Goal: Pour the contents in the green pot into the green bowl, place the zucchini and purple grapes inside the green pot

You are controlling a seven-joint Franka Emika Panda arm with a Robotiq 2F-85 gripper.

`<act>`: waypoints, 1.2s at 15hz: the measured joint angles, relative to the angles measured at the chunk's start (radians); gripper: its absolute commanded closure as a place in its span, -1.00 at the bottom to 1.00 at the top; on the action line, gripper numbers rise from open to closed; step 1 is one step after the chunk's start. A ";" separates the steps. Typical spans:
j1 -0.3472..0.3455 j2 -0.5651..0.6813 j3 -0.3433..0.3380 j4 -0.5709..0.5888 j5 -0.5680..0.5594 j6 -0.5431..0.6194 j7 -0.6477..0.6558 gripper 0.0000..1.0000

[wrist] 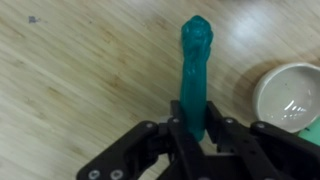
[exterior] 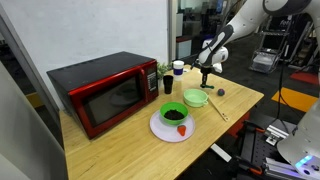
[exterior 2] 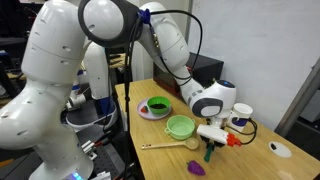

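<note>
My gripper (wrist: 192, 128) is nearly closed, fingers (wrist: 176, 135) pressed on both sides of the zucchini (wrist: 195, 60) at its near end. In the wrist view the rest of it runs toward 12 o'clock over the table (wrist: 80, 80); can't tell if it's lifted off. Green pot (wrist: 258, 95) sits at 3 o'clock of it, apart. In an exterior view, purple grapes (exterior 2: 196, 169) lie at 7 o'clock of my gripper. Green bowl (exterior 2: 157, 107) is on a white plate (exterior 2: 142, 112), 10 o'clock, past the pot.

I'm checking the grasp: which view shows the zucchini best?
The wrist view: the zucchini appears large and close up, one end between the gripper fingers. In both exterior views the zucchini is tiny, sticking out from the gripper.
</note>
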 measured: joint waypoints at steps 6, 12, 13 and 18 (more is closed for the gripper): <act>0.097 -0.130 -0.016 0.003 -0.094 -0.004 0.112 0.87; 0.179 -0.282 -0.010 0.007 -0.099 -0.176 0.130 0.87; 0.191 -0.305 -0.009 0.007 -0.099 -0.210 0.135 0.87; 0.253 -0.388 -0.008 -0.023 -0.100 -0.322 0.162 0.87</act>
